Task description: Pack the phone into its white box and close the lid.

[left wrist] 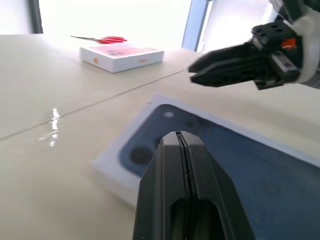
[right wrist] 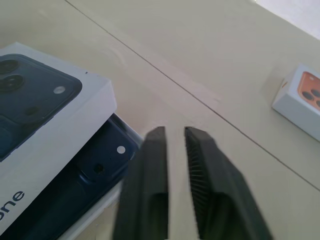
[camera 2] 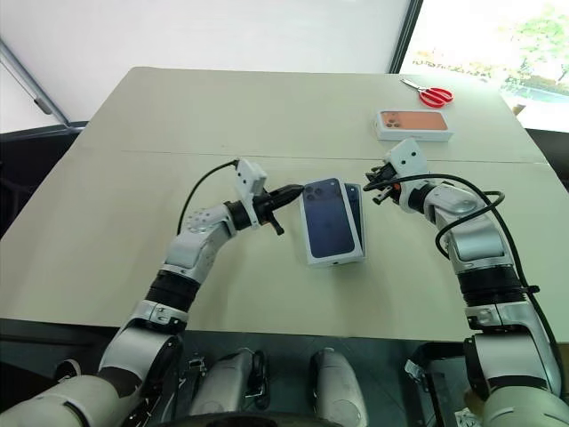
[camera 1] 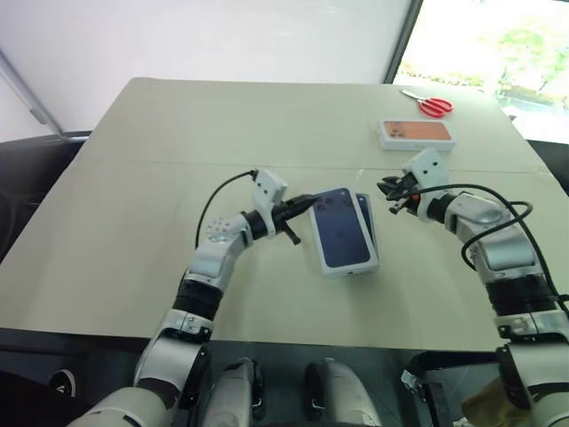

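Black left gripper [camera 2: 297, 190], closed, touches the lid [camera 2: 327, 221]; right gripper [camera 2: 374, 190] near-closed, empty.

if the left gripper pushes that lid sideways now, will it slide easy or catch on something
The lid looks like thin, stiff cardboard, so it is probably light and would slide as one piece. It sits askew over the white box with the phone showing beside it, so it may skate off rather than seat. The left gripper, shut, could nudge its edge.

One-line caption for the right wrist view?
Lid sits askew over the phone in the white box; right gripper empty beside them.
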Controlling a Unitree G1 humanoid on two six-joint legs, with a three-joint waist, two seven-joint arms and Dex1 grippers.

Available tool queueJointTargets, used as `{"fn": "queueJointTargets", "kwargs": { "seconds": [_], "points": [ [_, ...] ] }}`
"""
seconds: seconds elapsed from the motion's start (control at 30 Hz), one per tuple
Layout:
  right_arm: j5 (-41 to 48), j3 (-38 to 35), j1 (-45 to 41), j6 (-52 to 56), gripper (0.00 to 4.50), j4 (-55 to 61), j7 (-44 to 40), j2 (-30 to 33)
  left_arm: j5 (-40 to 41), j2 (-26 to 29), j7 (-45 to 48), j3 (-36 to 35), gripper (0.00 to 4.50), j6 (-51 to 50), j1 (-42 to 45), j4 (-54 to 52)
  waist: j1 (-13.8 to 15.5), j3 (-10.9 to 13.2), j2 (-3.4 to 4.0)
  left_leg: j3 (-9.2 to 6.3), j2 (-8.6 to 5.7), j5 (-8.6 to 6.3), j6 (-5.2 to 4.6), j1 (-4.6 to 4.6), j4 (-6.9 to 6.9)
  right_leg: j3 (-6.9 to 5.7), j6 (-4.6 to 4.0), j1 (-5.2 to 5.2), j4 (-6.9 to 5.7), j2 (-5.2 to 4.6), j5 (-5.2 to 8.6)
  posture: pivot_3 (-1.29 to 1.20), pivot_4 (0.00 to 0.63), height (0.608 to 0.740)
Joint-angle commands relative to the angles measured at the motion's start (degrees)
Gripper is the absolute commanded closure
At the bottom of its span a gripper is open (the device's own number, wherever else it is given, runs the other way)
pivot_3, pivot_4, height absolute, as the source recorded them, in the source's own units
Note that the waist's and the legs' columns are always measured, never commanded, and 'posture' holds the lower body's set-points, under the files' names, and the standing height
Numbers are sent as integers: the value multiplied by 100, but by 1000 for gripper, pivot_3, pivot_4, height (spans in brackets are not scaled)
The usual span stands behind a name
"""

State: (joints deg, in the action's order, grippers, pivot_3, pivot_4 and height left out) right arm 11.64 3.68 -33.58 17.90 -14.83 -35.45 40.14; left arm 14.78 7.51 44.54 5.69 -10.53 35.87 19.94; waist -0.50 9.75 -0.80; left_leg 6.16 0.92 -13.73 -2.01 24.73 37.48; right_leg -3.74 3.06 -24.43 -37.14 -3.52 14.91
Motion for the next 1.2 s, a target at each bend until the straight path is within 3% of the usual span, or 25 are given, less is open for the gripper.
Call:
{"fn": "queueJointTargets", "kwargs": {
  "seconds": [0.03,0.17,0.37,0.7,1.2],
  "points": [
    [-229,-37,7,-291,4445,72,-182,48,67,169,95,62,4500,-468,-176,-362,2,0,1,0,0,0,0,0,1,0,0,1,0,0,0,0,150,740],
    [-406,40,362,-580,4445,356,-603,200,137,257,177,204,4500,-1374,-169,-393,38,0,0,-1,0,0,0,0,7,-3,0,4,-3,0,0,0,150,740],
    [-124,-210,757,-423,4445,947,-1042,247,35,317,292,368,4500,-1386,-193,-402,14,0,0,-2,1,0,0,-1,11,-2,0,4,-6,0,0,0,150,740],
    [-18,-324,1318,-326,4445,1491,-1703,589,-187,-206,269,643,4500,-1042,-7,179,105,0,0,-2,1,-2,-2,-2,17,-2,-1,6,-6,-3,0,0,150,740],
    [-183,-366,1451,3,4445,1761,-1503,480,-183,-500,252,405,4500,-776,494,788,121,0,0,-5,2,-5,-6,-2,25,-1,-4,8,-7,-7,0,0,150,740]
  ]
}}
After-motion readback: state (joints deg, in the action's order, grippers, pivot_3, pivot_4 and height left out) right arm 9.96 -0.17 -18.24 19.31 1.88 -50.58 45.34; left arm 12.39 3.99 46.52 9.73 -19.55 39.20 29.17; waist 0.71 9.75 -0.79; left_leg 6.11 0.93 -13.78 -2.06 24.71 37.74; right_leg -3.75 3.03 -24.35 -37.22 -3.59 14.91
